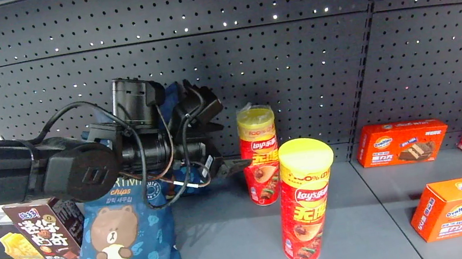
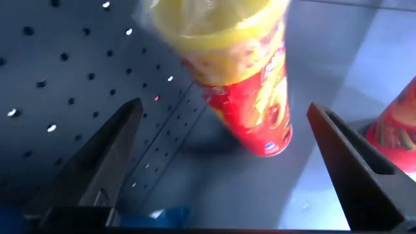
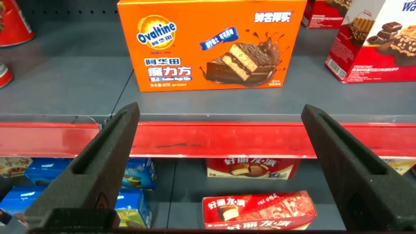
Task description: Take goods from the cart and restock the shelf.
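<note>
Left gripper [image 1: 224, 146]: wide open, holding nothing, tips just beside the rear can [image 1: 260, 154].
Rear can: upright on the shelf [image 1: 236, 232], close to the back panel.
Front can [image 1: 306, 200]: upright, nearer the shelf edge.
Right gripper [image 3: 221, 112]: fingers spread, empty, facing an orange box [image 3: 211, 42].
Risk: a sideways exit could clip the rear can, and a tall tube tips easily, maybe into the front can.
Second risk: the arm's cables hang over the blue chip bag [image 1: 126, 234] and could drag it.
</note>
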Available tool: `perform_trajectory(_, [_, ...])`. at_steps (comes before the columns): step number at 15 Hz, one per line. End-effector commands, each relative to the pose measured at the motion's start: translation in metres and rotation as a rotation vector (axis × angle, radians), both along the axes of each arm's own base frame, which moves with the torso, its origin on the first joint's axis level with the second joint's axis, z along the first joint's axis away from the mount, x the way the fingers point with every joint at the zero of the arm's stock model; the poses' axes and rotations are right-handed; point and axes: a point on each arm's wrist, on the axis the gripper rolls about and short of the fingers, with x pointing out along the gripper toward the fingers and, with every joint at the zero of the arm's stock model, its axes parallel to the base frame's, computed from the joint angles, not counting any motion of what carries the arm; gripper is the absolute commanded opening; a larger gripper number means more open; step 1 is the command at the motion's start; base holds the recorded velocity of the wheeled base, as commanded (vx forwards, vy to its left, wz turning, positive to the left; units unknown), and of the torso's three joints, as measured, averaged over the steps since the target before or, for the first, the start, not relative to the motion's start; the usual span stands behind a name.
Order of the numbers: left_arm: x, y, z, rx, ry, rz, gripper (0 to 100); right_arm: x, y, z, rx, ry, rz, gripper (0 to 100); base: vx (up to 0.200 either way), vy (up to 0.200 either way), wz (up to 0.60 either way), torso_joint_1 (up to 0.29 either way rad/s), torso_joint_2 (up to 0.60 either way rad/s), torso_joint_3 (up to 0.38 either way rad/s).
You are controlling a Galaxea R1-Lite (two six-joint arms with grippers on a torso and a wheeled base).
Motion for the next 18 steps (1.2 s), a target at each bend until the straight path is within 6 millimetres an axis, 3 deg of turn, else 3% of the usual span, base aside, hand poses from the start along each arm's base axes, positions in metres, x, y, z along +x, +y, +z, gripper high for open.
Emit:
perform_trajectory(1, [-0.014, 0.007, 0.004, 0.016, -0.008, 0.037, 100, 0.000, 0.000, 0.000, 0.000, 0.002, 0.000, 100, 0.000, 0.000, 0.00, 0.000, 0.00, 0.000])
perform_trajectory(8, [-0.024, 0.005, -0.005, 0.036, -0.050, 0.097, 100, 0.000, 0.000, 0.000, 0.000, 0.002, 0.000, 100, 0.000, 0.000, 0.00, 0.000, 0.00, 0.000])
perform_trajectory(13, [-0.026, 0.003, -0.026, 0.106, -0.055, 0.090, 100, 0.000, 0.000, 0.000, 0.000, 0.002, 0.000, 100, 0.000, 0.000, 0.00, 0.000, 0.00, 0.000])
perform_trajectory(18, [-0.013, -0.011, -0.039, 0.134, -0.105, 0.129, 100, 0.000, 0.000, 0.000, 0.000, 0.002, 0.000, 100, 0.000, 0.000, 0.00, 0.000, 0.00, 0.000])
